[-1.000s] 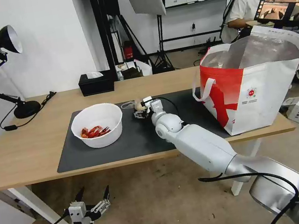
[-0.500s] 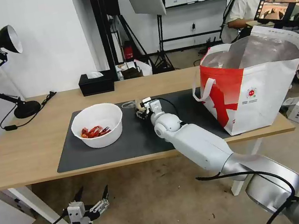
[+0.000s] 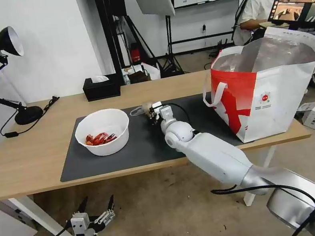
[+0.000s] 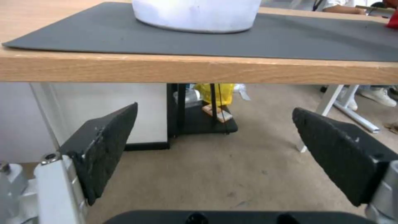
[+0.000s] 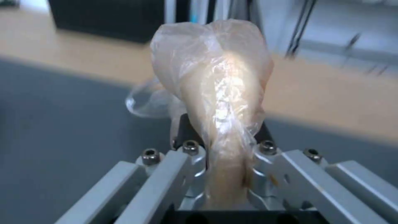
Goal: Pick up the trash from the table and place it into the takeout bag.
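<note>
Right hand (image 3: 151, 113), at the centre of the head view, was closed on the bagged bun (image 5: 219, 93) and held it over the far part of the dark mat (image 3: 146, 148); in the right wrist view the bun stood squeezed between the two jaws, its clear wrap bunched above them and a loose fold of film trailing to the left of the frame. The takeout bag (image 3: 271, 94) stood open on the counter (image 3: 18, 158) at the right of the head view, well apart from the held bun. The white bowl (image 3: 103, 131) with red shells sat on the mat left of centre, near the hand but not touching it. Left hand (image 4: 215, 155) hung below the counter edge at the lower left of the head view, jaws wide and empty.

Risks, as judged: the grip appeared to bear on soft bread through slippery film, so the bun could slide out or the film could pull free during carriage. The bag's tall near wall and drooping strap handle (image 3: 214, 95) could catch the hand or the trailing film if the approach were too low, tipping the bag. A sweep to the left might strike the bowl
</note>
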`<state>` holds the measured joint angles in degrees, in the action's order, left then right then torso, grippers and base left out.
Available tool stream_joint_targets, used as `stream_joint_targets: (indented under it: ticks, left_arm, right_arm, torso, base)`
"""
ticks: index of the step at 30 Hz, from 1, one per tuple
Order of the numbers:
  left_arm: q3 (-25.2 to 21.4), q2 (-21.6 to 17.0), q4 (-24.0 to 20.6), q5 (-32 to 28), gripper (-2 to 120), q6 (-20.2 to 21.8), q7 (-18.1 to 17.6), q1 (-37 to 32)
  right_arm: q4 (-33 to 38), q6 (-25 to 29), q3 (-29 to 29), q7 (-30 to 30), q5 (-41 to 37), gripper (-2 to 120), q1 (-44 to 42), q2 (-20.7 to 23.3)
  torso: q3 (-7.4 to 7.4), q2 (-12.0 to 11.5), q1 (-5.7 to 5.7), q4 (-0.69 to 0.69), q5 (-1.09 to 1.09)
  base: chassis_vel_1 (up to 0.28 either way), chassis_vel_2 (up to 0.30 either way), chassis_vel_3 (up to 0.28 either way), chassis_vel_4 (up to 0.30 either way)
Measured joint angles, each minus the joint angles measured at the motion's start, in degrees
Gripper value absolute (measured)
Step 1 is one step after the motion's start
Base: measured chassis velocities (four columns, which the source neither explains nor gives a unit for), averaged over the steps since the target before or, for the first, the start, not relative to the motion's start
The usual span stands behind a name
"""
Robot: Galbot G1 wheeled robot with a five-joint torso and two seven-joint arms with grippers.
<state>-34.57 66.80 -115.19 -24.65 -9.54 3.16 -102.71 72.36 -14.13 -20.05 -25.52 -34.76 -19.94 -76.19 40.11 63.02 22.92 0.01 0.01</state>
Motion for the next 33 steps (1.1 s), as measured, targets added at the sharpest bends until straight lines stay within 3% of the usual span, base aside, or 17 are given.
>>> stream_joint_targets:
  ticks: [4, 7, 12, 15, 16, 22, 28, 33]
  left_arm:
    - [0.1, 0.0, 0.0, 0.0, 100, 0.0, 0.0, 0.0]
    - [0.4, -0.1, -0.1, 0.0, 100, 0.0, 0.0, -0.1]
    - [0.4, -0.5, -0.5, 0.1, 100, 0.1, -0.1, -0.1]
    - [0.5, -0.8, -0.5, 0.1, 100, 0.2, -0.2, 0.1]
    - [0.5, -0.8, -0.5, 0.1, 100, 0.2, -0.2, 0.1]
    - [0.8, -0.9, -1.1, 0.2, 100, 0.2, -0.2, 0.1]
    - [1.7, -0.9, -1.7, 0.6, 100, 0.3, -0.2, 0.3]
    - [2.2, -0.9, -2.4, 0.8, 100, 0.5, -0.2, 0.3]
  right_arm:
    - [5.5, 0.5, 0.6, -3.2, 2.3, 8, -1.4, 2.2]
    - [16.8, -0.4, 2.5, -9.4, 2.9, 8, -3.7, 7.0]
    - [24.6, -1.7, 5.1, -13.1, 2.0, 8, -4.3, 10.8]
    - [31.3, -3.7, 7.7, -16.7, -1.0, 8, -2.6, 15.9]
    - [31.3, -3.7, 7.7, -16.7, -1.0, 8, -2.6, 15.9]
    - [37.3, -10.7, 13.8, -22.4, -11.4, 7, -0.7, 26.0]
    - [37.0, -12.3, 18.7, -22.7, -16.0, 7, -2.3, 31.2]
    - [37.2, -12.7, 20.1, -22.3, -17.0, 7, -4.3, 32.3]
  torso:
    - [0.0, 0.0, 0.0, -0.01, 0.0]
    - [-0.01, 0.0, -0.01, -0.01, -0.01]
    - [-0.01, 0.0, 0.0, -0.01, 0.01]
    - [0.0, 0.0, 0.0, -0.01, 0.0]
    - [0.0, 0.0, 0.0, -0.01, 0.0]
    - [-0.01, 0.0, -0.01, -0.02, 0.0]
    - [0.0, 0.0, 0.0, -0.02, 0.01]
    - [0.0, 0.0, -0.01, -0.02, 0.02]
  base:
    - [0.0, 0.0, 0.0, 0.0]
    - [0.0, 0.0, 0.0, 0.0]
    - [0.0, 0.0, 0.0, 0.0]
    - [0.0, 0.0, 0.0, 0.0]
    - [0.0, 0.0, 0.0, 0.0]
    - [0.0, 0.0, 0.0, 0.0]
    - [0.0, 0.0, 0.0, 0.0]
    - [0.0, 0.0, 0.0, 0.0]
